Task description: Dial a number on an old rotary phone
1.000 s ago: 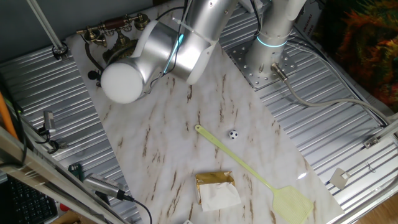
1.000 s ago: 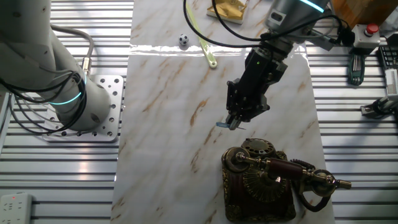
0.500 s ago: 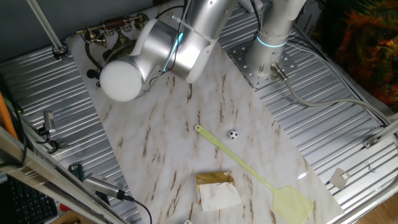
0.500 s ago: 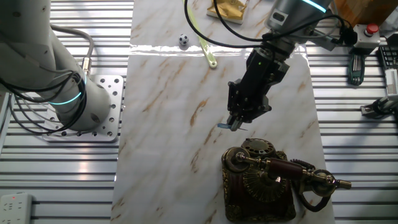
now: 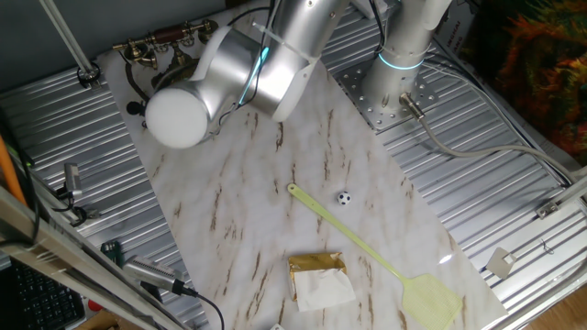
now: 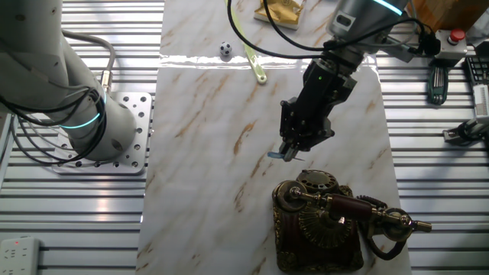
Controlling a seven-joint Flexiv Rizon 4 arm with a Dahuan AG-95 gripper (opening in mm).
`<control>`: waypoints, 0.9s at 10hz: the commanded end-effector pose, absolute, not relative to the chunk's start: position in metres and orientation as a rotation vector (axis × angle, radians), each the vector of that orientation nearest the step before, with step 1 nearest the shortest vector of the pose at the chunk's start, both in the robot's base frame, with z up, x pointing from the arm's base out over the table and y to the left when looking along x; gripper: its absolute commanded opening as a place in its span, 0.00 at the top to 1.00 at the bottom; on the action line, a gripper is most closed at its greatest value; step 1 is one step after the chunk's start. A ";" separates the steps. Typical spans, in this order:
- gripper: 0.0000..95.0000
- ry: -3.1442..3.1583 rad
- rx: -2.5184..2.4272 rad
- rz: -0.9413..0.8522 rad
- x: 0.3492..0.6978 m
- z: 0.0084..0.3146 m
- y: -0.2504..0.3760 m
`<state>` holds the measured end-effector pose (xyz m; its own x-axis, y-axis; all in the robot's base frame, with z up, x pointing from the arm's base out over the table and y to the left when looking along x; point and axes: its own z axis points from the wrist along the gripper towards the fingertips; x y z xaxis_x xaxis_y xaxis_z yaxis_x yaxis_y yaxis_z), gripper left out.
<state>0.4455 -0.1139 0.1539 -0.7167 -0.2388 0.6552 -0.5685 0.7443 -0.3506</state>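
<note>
The old rotary phone stands at the near end of the marble board, dark brown, with its round brass dial facing my gripper and the ornate handset lying across the cradle. My gripper hangs just above and left of the dial, a short gap away, with its fingers nearly closed on a small thin tool with a blue handle. In the one fixed view only the phone's handset end and dark cord show at the top left; the arm's wrist hides the dial and the gripper.
A yellow-green fly swatter, a small black-and-white ball and a gold packet lie at the board's other end. The arm's base stands left of the board. Tools lie on the ribbed metal table at the right.
My gripper has barely moved. Nothing else has moved.
</note>
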 end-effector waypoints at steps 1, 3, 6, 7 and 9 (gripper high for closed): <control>1.00 -2.349 0.611 0.727 0.446 0.154 -0.115; 1.00 -2.346 0.617 0.728 0.446 0.156 -0.118; 1.00 -2.342 0.631 0.727 0.443 0.158 -0.126; 1.00 -2.340 0.634 0.727 0.442 0.159 -0.128; 1.00 -2.335 0.638 0.730 0.443 0.159 -0.131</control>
